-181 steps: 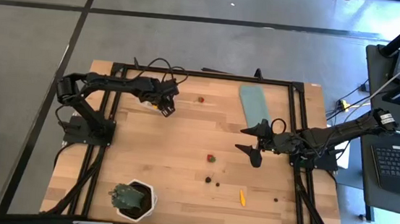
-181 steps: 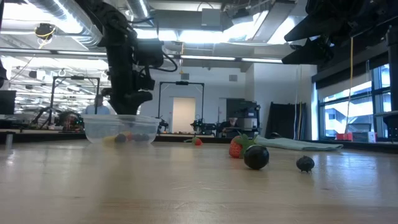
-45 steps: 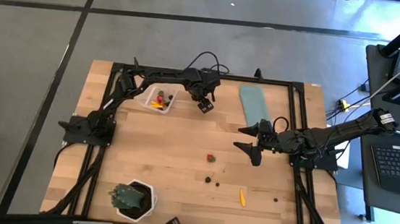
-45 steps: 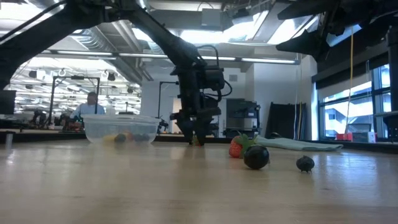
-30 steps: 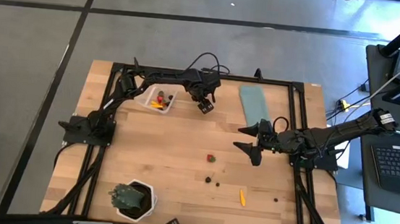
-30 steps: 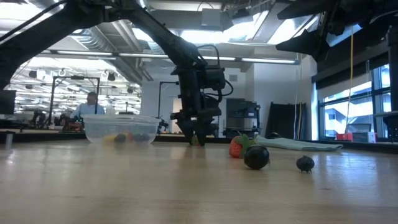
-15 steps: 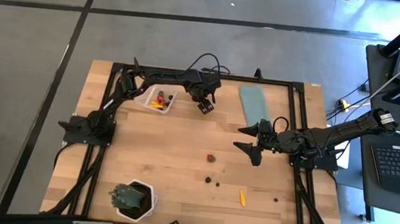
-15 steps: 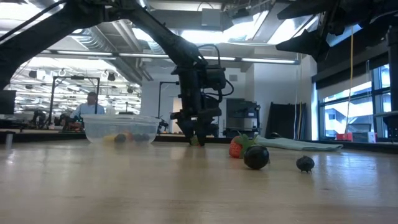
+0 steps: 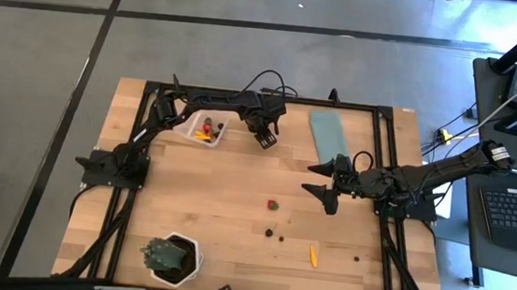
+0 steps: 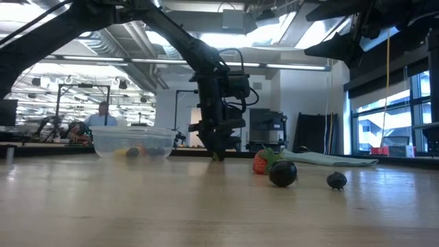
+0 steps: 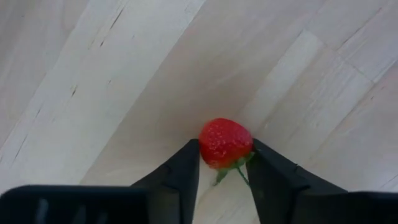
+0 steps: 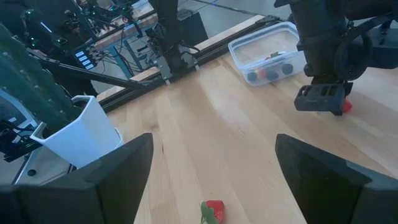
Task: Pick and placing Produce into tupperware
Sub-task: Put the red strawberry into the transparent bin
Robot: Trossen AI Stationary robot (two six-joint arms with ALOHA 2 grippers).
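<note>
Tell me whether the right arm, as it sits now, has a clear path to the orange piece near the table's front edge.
Probably yes. The right gripper hangs open, empty, above bare wood; the orange piece lies in the open on its side, with nothing between them.

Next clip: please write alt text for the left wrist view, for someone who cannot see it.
A small red toy strawberry sits on the pale wooden table between the two dark fingers of the left gripper, which touch it on either side. Its green stem points back toward the camera. Nothing else is in the picture.
</note>
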